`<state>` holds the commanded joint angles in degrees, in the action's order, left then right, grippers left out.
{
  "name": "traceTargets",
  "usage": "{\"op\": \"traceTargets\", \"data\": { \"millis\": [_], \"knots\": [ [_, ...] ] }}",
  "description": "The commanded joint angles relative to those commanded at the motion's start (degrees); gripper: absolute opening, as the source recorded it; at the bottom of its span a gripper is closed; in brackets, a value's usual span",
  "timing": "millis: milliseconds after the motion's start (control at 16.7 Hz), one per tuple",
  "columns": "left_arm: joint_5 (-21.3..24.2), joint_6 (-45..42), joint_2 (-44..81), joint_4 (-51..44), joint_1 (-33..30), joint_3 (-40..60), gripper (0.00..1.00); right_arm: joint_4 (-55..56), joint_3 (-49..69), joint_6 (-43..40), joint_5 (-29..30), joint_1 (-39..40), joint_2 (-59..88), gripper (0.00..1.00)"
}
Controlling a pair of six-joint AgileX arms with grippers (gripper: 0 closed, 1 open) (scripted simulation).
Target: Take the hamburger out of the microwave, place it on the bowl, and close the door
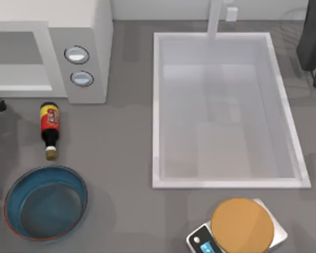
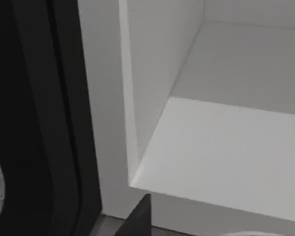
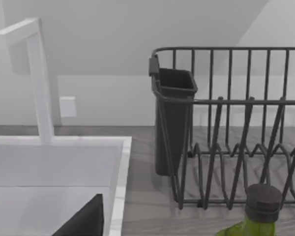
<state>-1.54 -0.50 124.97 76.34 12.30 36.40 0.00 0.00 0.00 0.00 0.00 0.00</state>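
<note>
The big white basin (image 1: 226, 110) takes up the table's right half. The microwave (image 1: 68, 42) stands back left, cavity open and grey. A sauce bottle separates it from the blue bowl (image 1: 46, 203) at front left. I cannot tell how either gripper's jaws stand.

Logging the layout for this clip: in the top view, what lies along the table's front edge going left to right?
Bowl → kitchen scale with the tan disc. Further back, left to right: microwave, sauce bottle, white basin.
</note>
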Motion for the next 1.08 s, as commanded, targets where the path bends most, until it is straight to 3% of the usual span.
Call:
{"op": "traceTargets", "data": {
  "millis": [420, 840, 1080],
  "knots": [
    [3.6, -1.8, -3.5, 9.0, 4.0, -16.5, 0.0, 0.0, 0.0, 0.0, 0.0, 0.0, 0.0, 1.0],
    [3.7, -2.0, -3.4, 8.9, 4.0, -17.2, 0.0, 0.0, 0.0, 0.0, 0.0, 0.0, 0.0, 1.0],
    [3.6, -2.0, -8.6, 3.5, 4.0, -16.7, 0.0, 0.0, 0.0, 0.0, 0.0, 0.0, 0.0, 1.0]
  ]
}}
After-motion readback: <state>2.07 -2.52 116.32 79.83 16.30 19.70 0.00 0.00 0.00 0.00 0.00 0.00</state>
